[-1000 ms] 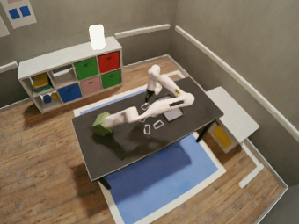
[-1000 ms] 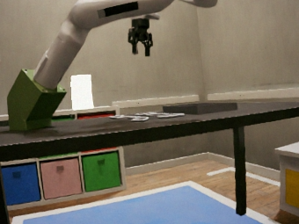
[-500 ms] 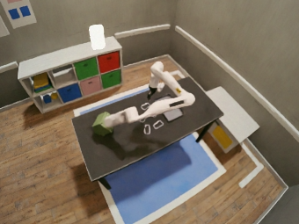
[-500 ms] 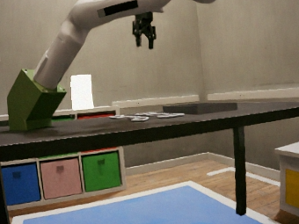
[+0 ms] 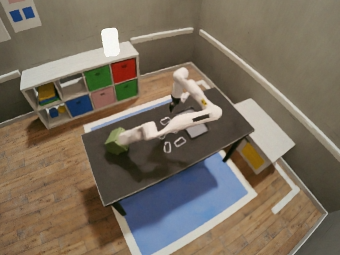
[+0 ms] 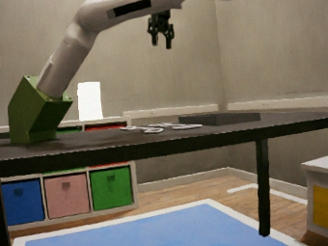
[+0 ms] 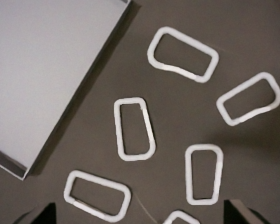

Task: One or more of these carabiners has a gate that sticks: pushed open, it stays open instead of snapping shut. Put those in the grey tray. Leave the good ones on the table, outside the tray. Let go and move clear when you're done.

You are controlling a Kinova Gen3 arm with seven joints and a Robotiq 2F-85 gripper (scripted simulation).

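Note:
My gripper (image 5: 173,106) (image 6: 161,45) (image 7: 140,213) is open and empty, high above the table. The wrist view shows several pale carabiners lying flat and apart outside the grey tray (image 5: 198,131) (image 7: 45,65): a top one (image 7: 191,41), a right one (image 7: 241,89), a centre-left one (image 7: 119,131), a lower-right one (image 7: 189,175), a lower-left one (image 7: 100,180), and a bottom one (image 7: 181,214) cut off by the frame edge. The whole ones look like closed loops; I cannot tell which gates stick. The visible part of the tray holds nothing.
The dark table (image 5: 145,165) (image 6: 96,145) carries the green arm base (image 5: 116,141) (image 6: 39,111) at one end. The arm hides part of the tray and some carabiners in the top view. A cube shelf (image 5: 80,68) and a white cabinet (image 5: 265,128) stand beyond the table.

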